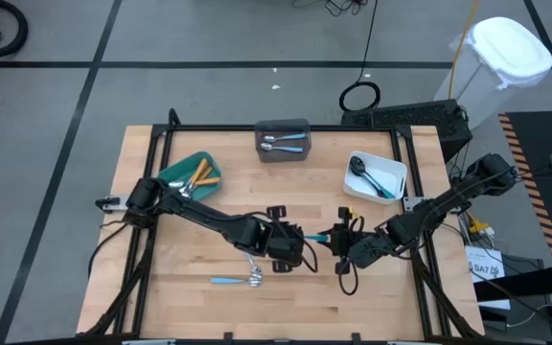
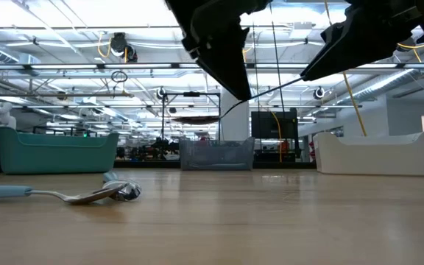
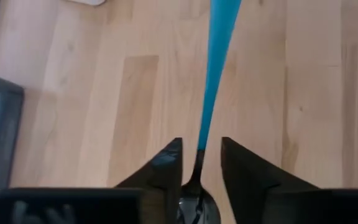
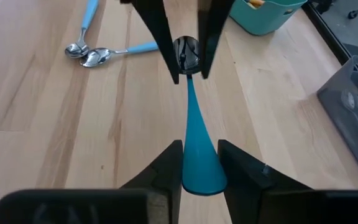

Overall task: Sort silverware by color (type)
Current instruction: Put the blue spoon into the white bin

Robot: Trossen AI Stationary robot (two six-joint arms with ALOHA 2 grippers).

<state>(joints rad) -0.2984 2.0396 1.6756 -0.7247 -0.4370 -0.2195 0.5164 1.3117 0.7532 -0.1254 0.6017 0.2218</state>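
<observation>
Wooden tabletop (image 1: 209, 259) carries three bins along its far side: a teal bin (image 1: 188, 174), a grey bin (image 1: 283, 140) and a white bin (image 1: 376, 176). Near the table centre, in front of the grey bin, both arms meet over a handover in mid-air.

The blue-handled spoon (image 4: 194, 155) with a black bowl spans the two grippers. The left gripper (image 3: 201, 167) has its fingers standing slightly apart around the neck of the spoon. The right gripper (image 4: 200, 163) has its fingers closed against the wide handle end; contact appears firm, though the far side of the handle is hidden.

To do the handover well, confirm the right grip before the left fingers part fully, then withdraw the left gripper straight back along the handle axis.

Two blue-handled silver spoons (image 1: 238, 280) lie on the table nearer the front edge.
</observation>
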